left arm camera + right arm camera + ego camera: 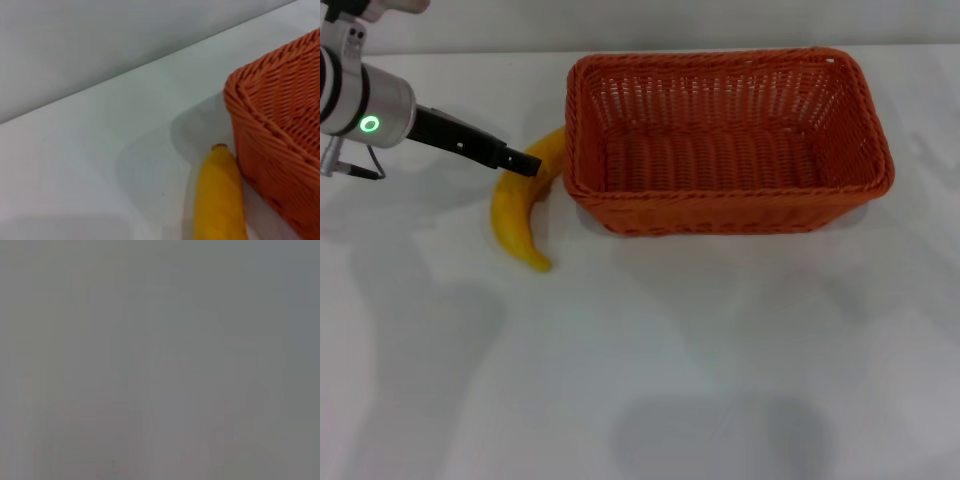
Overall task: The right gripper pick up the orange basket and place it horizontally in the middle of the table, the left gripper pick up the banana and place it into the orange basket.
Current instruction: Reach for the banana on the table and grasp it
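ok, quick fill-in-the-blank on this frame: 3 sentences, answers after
1. The orange basket holds ____ inside.
2. The banana lies on the table, against the basket's ____ wall, robot's side.
3. The left gripper reaches the banana; the ____ gripper is out of view.

Missing words: nothing; left; right

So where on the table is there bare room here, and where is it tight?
The table is bare all along the near side, in front of the orange basket and the banana. It is crowded at the basket's left wall: the banana lies against it, with the left gripper right over the banana.
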Robot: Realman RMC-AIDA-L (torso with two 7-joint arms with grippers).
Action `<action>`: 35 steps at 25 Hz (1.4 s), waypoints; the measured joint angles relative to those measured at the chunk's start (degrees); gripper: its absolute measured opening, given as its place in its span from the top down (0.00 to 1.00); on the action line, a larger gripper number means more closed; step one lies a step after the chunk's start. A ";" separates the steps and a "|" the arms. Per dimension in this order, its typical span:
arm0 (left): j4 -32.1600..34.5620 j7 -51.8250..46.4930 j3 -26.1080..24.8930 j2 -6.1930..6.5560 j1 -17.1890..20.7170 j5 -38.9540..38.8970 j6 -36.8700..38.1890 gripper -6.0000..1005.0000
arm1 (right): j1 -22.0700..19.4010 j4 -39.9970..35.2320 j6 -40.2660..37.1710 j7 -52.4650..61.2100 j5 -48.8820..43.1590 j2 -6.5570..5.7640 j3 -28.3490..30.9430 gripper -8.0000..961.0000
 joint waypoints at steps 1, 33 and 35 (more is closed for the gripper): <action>0.04 0.07 0.00 0.00 0.19 -0.12 -0.17 0.14 | 0.00 0.00 -0.01 0.00 -0.01 0.00 0.00 0.16; 7.31 0.58 -0.09 0.00 2.26 -0.48 -8.67 0.14 | -0.31 0.00 -1.22 1.35 -0.09 -0.03 0.00 0.16; 7.74 0.58 -0.09 0.03 2.40 -0.48 -9.28 0.14 | -0.35 0.00 -1.66 1.50 -0.09 -0.03 0.00 0.16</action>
